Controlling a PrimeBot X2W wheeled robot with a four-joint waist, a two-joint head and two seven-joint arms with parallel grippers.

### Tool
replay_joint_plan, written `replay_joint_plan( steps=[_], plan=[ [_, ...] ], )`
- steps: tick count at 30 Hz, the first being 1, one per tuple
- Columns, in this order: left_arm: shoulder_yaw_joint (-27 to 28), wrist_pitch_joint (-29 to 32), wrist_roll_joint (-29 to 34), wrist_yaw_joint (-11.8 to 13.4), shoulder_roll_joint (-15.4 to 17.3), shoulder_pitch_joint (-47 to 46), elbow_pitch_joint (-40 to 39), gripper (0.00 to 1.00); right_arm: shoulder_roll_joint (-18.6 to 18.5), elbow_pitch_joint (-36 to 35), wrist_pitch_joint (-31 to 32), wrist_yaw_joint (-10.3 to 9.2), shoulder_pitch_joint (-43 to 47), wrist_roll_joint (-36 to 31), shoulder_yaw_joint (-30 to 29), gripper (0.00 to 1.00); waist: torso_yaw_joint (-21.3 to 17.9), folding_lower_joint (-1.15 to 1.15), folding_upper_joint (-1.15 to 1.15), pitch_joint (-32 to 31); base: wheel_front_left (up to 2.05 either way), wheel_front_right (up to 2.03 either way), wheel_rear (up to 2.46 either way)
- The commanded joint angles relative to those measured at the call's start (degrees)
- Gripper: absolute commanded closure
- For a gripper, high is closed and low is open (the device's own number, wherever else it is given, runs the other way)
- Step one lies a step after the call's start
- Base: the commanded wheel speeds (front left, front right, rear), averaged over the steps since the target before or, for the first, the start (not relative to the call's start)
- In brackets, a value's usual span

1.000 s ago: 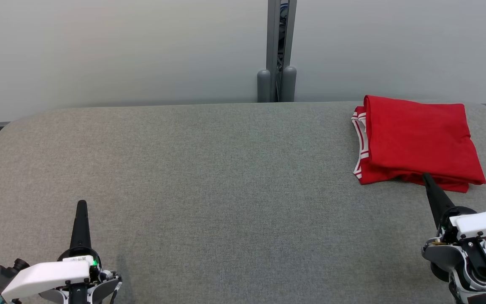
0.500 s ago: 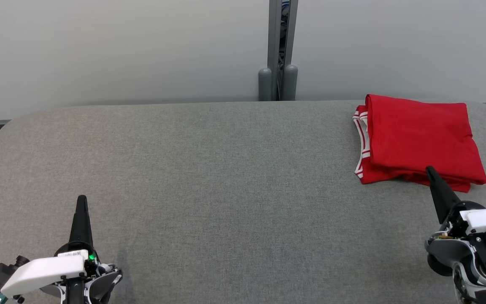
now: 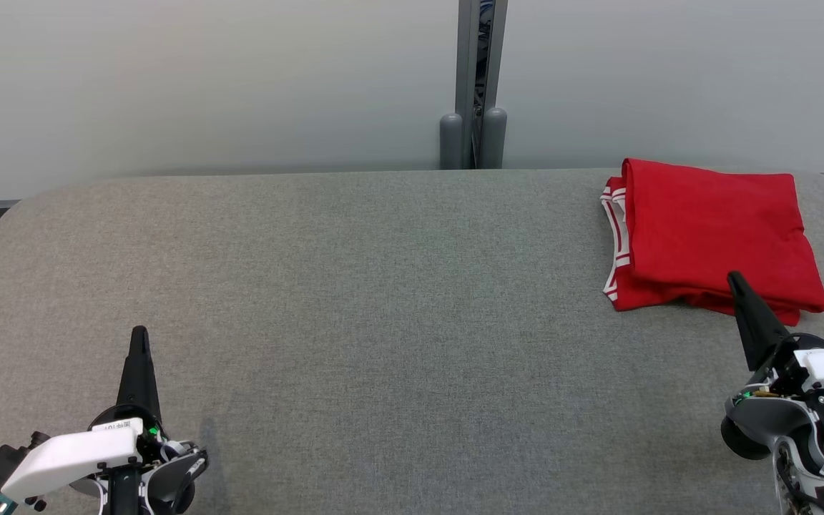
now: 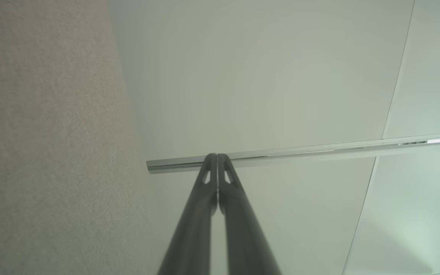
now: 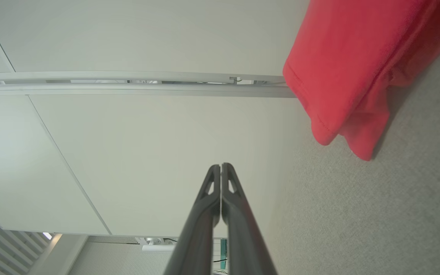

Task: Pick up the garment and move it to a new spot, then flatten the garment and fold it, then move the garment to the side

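The red garment point(image 3: 712, 232) lies folded into a neat rectangle at the far right of the grey table point(image 3: 383, 286), white-striped trim showing along its left side. In the right wrist view the garment point(image 5: 350, 65) hangs in the upper right corner. My right gripper point(image 3: 735, 277) is shut and empty, its tip overlapping the garment's near edge in the head view; the wrist view shows it point(image 5: 220, 166) apart from the cloth. My left gripper point(image 3: 139, 333) is shut and empty at the lower left, its fingers pressed together in its wrist view point(image 4: 217, 156).
A pale wall runs behind the table, with a grey post point(image 3: 473, 86) at its middle. The table's rounded far corners curve off at left and right.
The right gripper has drifted a little up and to the right along the garment's near edge. The left gripper has crept slightly forward. The garment has stayed put.
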Motion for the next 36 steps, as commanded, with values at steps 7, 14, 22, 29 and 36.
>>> replay_joint_plan(
  steps=[7, 14, 22, 29, 36],
  plan=[
    [0.0, 0.2, -0.1, -0.3, 0.3, -0.9, 0.0, 1.0, -0.4, -0.2, 0.1, 0.01, -0.4, 0.1, -0.1, 1.0, 0.0, 0.0, 0.0, 0.0, 0.0, 0.0, 0.0],
    [0.0, 0.2, -0.1, -0.3, 0.3, -0.9, 0.0, 1.0, -0.4, -0.2, 0.1, 0.01, -0.4, 0.1, -0.1, 1.0, 0.0, 0.0, 0.0, 0.0, 0.0, 0.0, 0.0],
    [0.0, 0.2, -0.1, -0.3, 0.3, -0.9, 0.0, 1.0, -0.4, -0.2, 0.1, 0.02, -0.4, 0.1, -0.1, 1.0, 0.0, 0.0, 0.0, 0.0, 0.0, 0.0, 0.0],
    [0.0, 0.2, -0.1, -0.3, 0.3, -0.9, 0.0, 1.0, -0.4, -0.2, 0.1, 0.02, -0.3, 0.1, -0.1, 1.0, 0.0, 0.0, 0.0, 0.0, 0.0, 0.0, 0.0],
    [0.0, 0.2, -0.1, -0.3, 0.3, -0.9, 0.0, 1.0, -0.4, -0.2, 0.1, 0.01, -0.3, 0.1, -0.1, 1.0, 0.0, 0.0, 0.0, 0.0, 0.0, 0.0, 0.0]
  ],
)
